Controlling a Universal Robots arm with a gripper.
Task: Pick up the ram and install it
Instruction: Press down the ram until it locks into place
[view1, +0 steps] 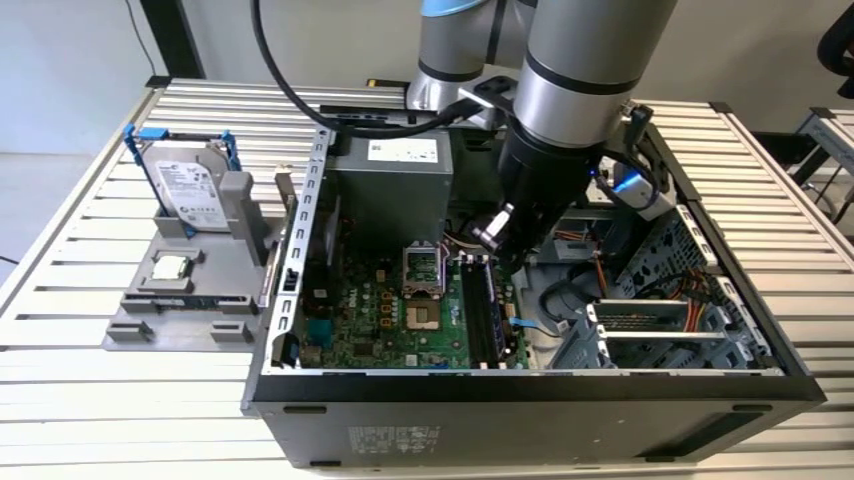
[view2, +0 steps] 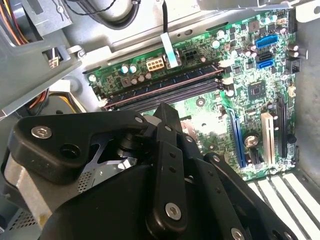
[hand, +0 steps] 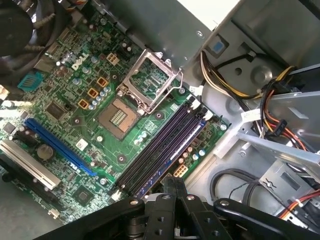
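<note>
**Claw over the memory slots, ram apparently seated**

Nearest us in the exterior view is the black wall of the open computer case (view1: 534, 385), lying on its side on the slatted table (view1: 80, 400). Just behind that wall lies the green motherboard (view1: 387, 320), with the long black memory slots (view1: 478, 310) running along its edge toward the exterior view's right.

The ram (view1: 503, 310) appears to stand in the slot farthest from the processor socket (view1: 424, 265). In both wrist views it reads as a thin bluish strip (view2: 165, 81) (hand: 162, 167) along the outermost of the slots (hand: 155, 145), though we cannot say for sure that it is fully latched.

Over the far end of those slots hangs the claw (view1: 497, 232). In the first wrist view its two black fingers (hand: 175, 182) sit pressed together, and we see nothing pinched between them. In the second wrist view the claw (view2: 167, 112) hovers just above the board beside the slots. Whether the fingertips touch the ram we cannot tell.

Farther back, the silver arm (view1: 587, 60) comes down into the case next to the grey power supply (view1: 394, 190). Outside the case, toward the exterior view's left, a grey stand (view1: 234, 250) on the table carries a small square processor chip (view1: 170, 267) and, behind it, an upright hard drive (view1: 187, 195) in blue rails.
</note>
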